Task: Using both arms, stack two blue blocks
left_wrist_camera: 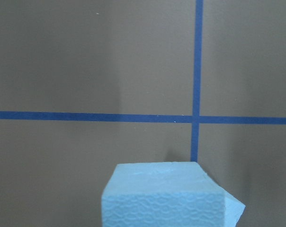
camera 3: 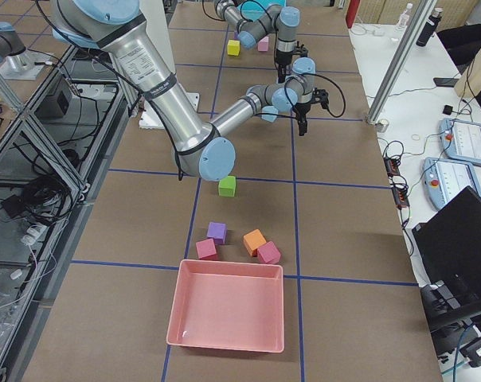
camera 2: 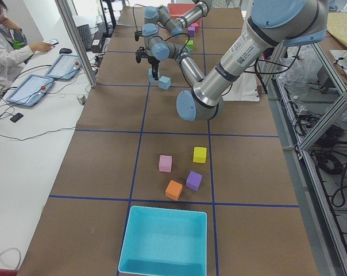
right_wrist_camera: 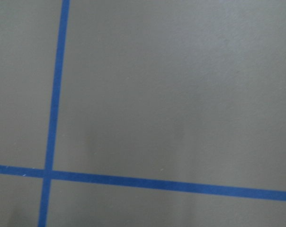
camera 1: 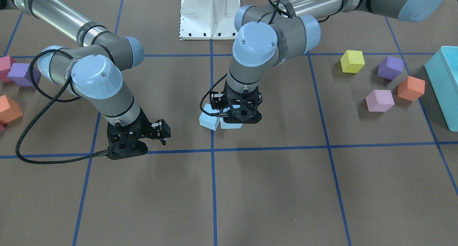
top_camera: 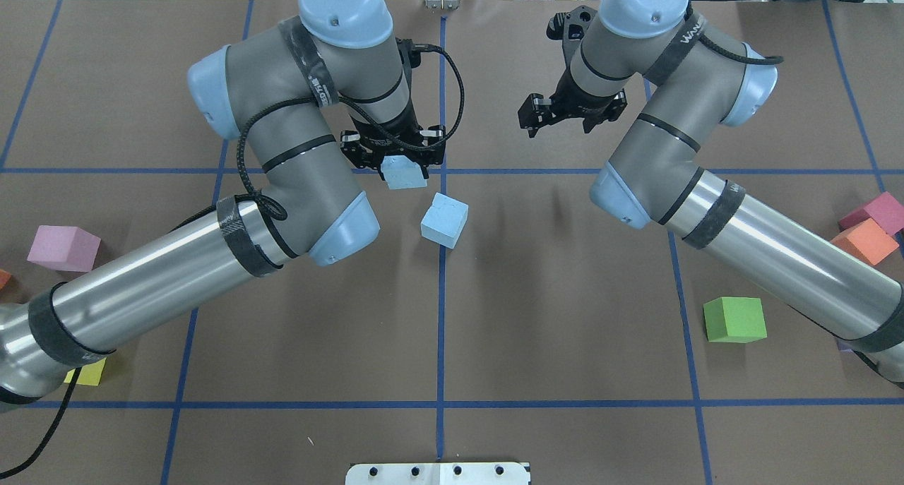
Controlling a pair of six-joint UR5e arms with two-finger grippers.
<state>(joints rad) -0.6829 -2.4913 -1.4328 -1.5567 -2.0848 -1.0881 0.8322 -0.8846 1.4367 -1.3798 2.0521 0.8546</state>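
The brown bench (top_camera: 565, 330) carries two pale sky-blue foam cubes (top_camera: 443, 219), two orange cubes (camera 2: 173, 190), two purple cubes (camera 2: 193, 180), three pink cubes (camera 2: 165, 163), one yellow cube (camera 2: 200, 154) and one green cube (camera 3: 227, 186). Two grey-and-silver robot arms (top_camera: 296, 153) reach over it. There are two shallow bins: one turquoise bin (camera 2: 165, 241), bottom of the left-side view, and one pink bin (camera 3: 227, 310), bottom of the right-side view.

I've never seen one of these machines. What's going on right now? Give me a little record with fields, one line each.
left hand: closed on the held blue block
right hand: hovers over the table, holding nothing; wide open
loose blue block: rests on the table close to the held one, toward the right hand's side
stack: not yet built
other things: green cube and more coloured cubes out toward the table ends
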